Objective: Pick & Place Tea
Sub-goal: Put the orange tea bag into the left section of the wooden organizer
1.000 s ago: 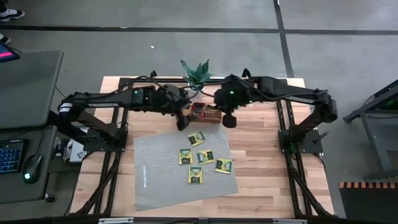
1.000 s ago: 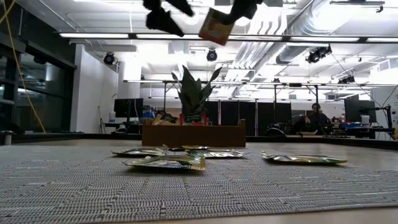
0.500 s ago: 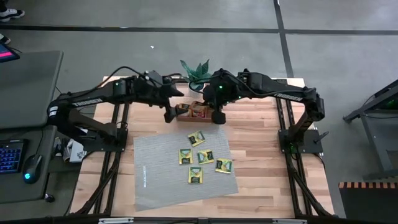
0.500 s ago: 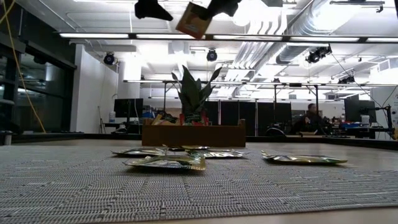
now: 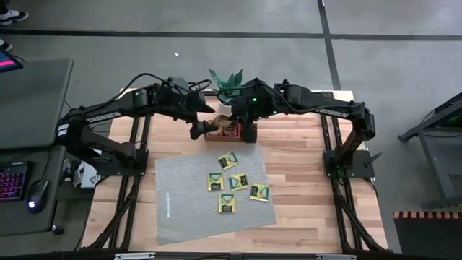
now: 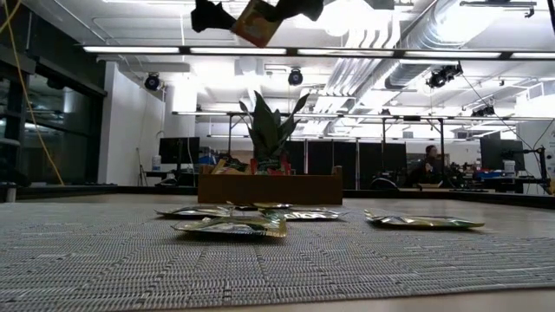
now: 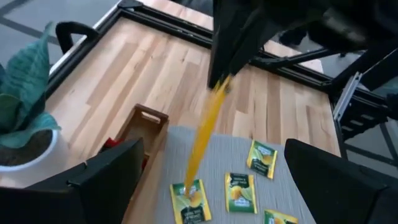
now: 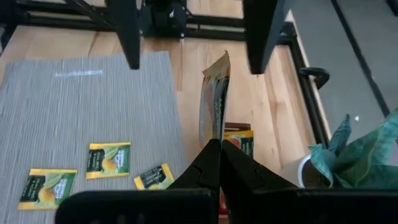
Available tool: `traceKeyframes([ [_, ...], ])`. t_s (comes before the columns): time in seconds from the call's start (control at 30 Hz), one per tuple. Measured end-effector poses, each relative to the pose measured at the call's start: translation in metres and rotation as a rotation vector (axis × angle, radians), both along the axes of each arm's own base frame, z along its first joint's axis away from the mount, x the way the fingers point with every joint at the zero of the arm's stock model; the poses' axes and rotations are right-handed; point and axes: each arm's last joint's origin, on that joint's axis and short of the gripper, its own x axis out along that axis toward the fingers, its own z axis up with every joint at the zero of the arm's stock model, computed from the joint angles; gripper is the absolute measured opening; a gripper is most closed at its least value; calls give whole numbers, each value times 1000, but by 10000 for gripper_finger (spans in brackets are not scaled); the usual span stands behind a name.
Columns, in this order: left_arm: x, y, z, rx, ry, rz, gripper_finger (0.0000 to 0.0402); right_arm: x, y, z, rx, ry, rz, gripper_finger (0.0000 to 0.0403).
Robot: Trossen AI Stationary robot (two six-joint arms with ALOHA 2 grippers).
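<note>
My right pincer (image 8: 214,149) is clenched on one tea sachet (image 8: 214,102), a thin flat packet pinched by one edge so that it stands edge-on past my fingertips, yellow along its rim with dark print on the face. My left pincer (image 5: 196,130) hangs just beside it with its fingers spread wide and nothing between them.

From overhead, both pincers meet above the wooden tray (image 5: 216,136), and the held sachet shows between them; red sachets (image 5: 231,130) show in the tray directly below. Well beyond my pincers, toward the table's near side, five yellow-green sachets (image 5: 234,182) lie flat and scattered on the grey ribbed mat (image 5: 188,209).

In the low view the held sachet hangs tilted, high in the air, its broad face orange-yellow with a red patch, well above the tray and the potted plant (image 6: 270,130) behind it.

My left wrist camera sees it as a narrow orange strip hanging from the right fingers, with my own two left fingers (image 7: 106,180) parted on either side of it.
</note>
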Motion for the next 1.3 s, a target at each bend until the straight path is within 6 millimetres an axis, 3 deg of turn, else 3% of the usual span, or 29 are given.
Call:
traceKeyframes([
  [0.23,14,4,-9,-6,17,0,385,15,-2,-16,27,18,7,0],
  [0.63,28,7,-22,-27,66,-12,378,15,-1,-20,52,50,18,0],
  [1.3,30,9,-19,8,33,28,238,14,-1,-22,54,72,18,0],
])
